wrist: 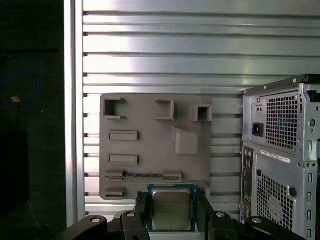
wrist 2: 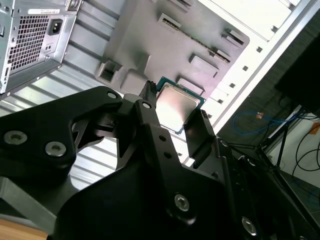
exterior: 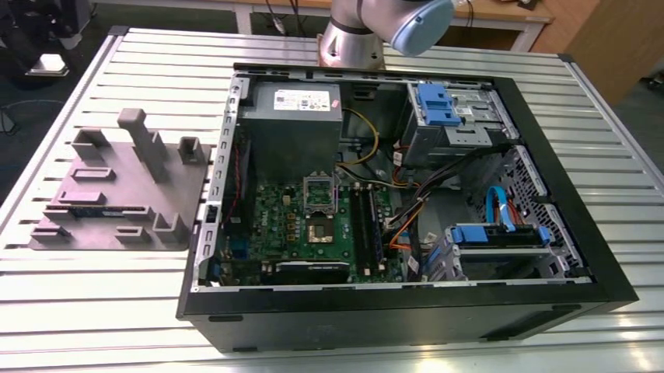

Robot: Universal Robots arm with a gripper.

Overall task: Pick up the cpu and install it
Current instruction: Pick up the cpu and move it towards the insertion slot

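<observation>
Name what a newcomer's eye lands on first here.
In the first wrist view, the small square silvery-topped cpu sits clamped between the black gripper's fingers, with the grey moulded tray behind it. In the exterior view, the open black computer case lies on the slatted metal table, green motherboard exposed.

Soft, even overhead light fills the exterior view. The ribbed worktop (exterior: 93, 318) shines pale, the inside of the computer case (exterior: 415, 318) sits in shade, and the floor (exterior: 21, 116) falls dark. In the first wrist view broad white glare bands run along the worktop slats, and the floor beyond its edge is almost black. In the second wrist view the far worktop burns out to white. There the black hand (wrist 2: 174, 111) reads as a dark silhouette, and the cpu (wrist 2: 177, 102) lid carries a bright, washed-out sheen. The grey tray (wrist 2: 165, 45) shows only faint shadows.
</observation>
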